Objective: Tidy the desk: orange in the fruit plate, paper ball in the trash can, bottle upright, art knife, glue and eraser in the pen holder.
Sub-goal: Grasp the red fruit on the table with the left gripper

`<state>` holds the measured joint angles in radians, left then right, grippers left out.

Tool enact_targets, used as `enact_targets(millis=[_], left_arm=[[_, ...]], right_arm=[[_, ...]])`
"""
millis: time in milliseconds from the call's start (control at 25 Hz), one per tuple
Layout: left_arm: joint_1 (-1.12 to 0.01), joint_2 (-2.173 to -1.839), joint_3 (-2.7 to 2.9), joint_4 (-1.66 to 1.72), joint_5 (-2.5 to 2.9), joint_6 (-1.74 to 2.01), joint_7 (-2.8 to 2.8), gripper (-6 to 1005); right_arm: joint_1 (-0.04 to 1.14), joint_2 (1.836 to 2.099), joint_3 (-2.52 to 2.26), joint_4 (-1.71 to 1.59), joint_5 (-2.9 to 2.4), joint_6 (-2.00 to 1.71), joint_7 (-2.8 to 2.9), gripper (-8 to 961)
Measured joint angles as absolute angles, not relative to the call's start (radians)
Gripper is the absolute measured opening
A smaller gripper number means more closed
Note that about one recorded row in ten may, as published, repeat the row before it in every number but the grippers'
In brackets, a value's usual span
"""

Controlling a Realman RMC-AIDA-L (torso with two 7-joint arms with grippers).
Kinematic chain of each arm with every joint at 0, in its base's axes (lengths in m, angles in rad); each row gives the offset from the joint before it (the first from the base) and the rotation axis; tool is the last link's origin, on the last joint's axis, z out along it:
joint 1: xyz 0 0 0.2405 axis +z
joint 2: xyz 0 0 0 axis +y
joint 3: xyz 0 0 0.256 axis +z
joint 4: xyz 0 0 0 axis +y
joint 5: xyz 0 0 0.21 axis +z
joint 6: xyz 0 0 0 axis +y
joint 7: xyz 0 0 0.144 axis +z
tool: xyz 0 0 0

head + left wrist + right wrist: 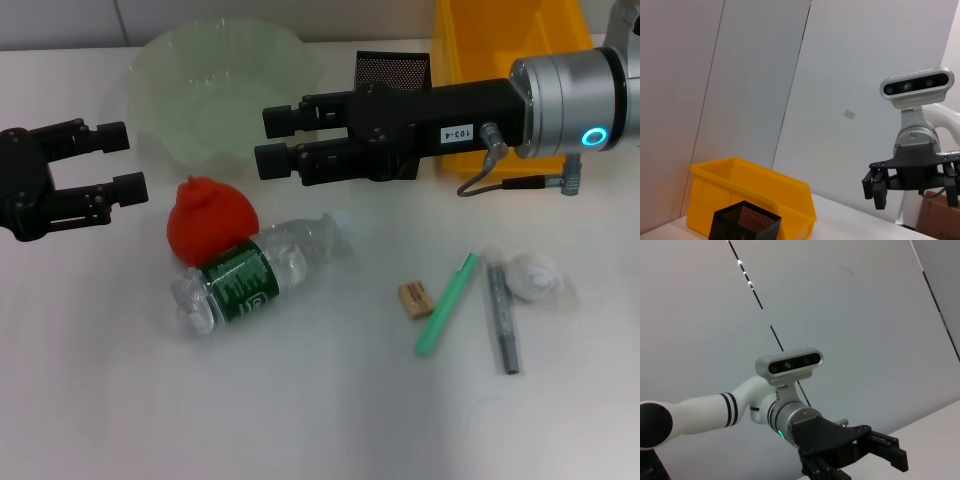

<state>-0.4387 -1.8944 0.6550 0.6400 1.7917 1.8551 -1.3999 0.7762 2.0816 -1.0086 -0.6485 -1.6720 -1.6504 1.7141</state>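
Note:
The orange (208, 218) lies on the table against the bottle (255, 275), which lies on its side. The fruit plate (165, 60) stands behind them. My right gripper (268, 140) reaches in from the right, open and empty, above the table in front of the plate. My left gripper (125, 160) is open and empty at the left, beside the orange. The pen holder (392, 68) and the trash can (500, 30) stand at the back. The eraser (415, 297), a green stick-shaped tool (447, 305), a grey pen-shaped tool (502, 315) and the paper ball (532, 275) lie at the front right.
The left wrist view shows the trash can (750, 200), the pen holder (742, 222), my right gripper (915, 192) head on, and a cardboard box (940, 222). The right wrist view shows my left gripper (875, 457) against a grey wall.

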Motion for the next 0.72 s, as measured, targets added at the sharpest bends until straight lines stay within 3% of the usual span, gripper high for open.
enact_targets(millis=[720], left_arm=[[-0.453,-1.907,0.653,0.647,1.792,1.857,-1.418,781]], right_arm=[[0.754,2.082,-1.003,-0.647,-1.659,-1.651,1.691,697]])
